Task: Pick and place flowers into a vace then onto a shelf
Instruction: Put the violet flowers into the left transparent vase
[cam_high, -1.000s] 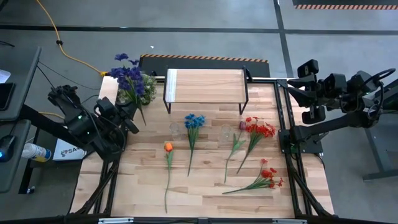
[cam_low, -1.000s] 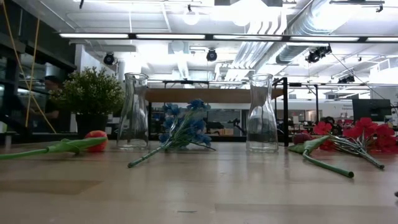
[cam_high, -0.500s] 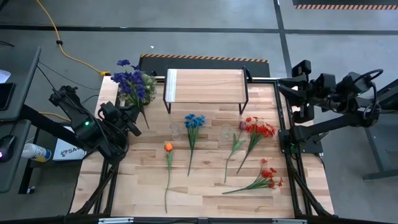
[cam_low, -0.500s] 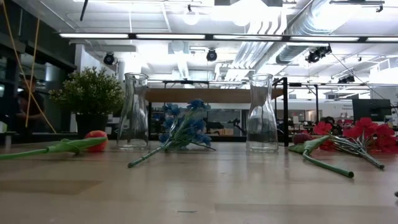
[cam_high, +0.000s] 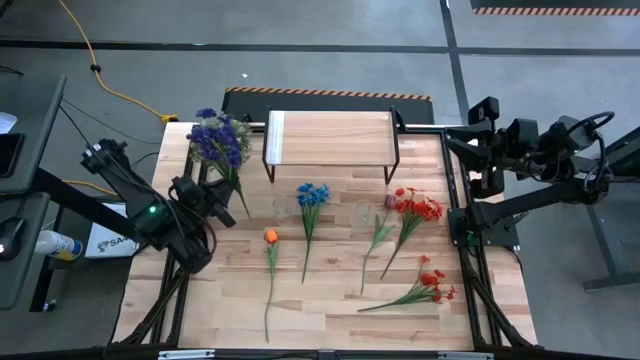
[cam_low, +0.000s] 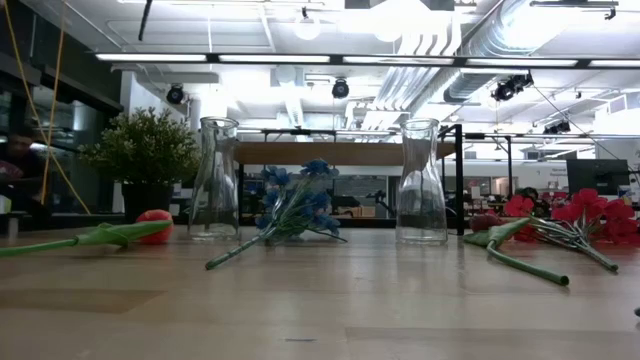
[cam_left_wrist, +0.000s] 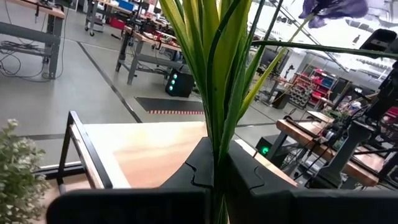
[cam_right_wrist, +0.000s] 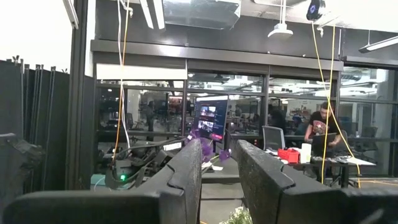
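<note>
On the desk (cam_high: 330, 310) I see flowers lying loose: an orange flower (cam_high: 270, 237) at 7 o'clock, a blue flower (cam_high: 312, 194) at centre, red flowers (cam_high: 418, 208) at 3 o'clock. Two glass vases (cam_low: 215, 178) stand mid-desk. My left gripper (cam_high: 222, 190), at 9 o'clock, has its fingers (cam_left_wrist: 249, 180) clamped on the purple flower (cam_high: 219, 137) stems. The shelf (cam_high: 330, 138) sits at 12 o'clock. My right gripper (cam_high: 478, 140) waits at 2 o'clock, fingers (cam_right_wrist: 186, 171) slightly apart, gripping nothing.
</note>
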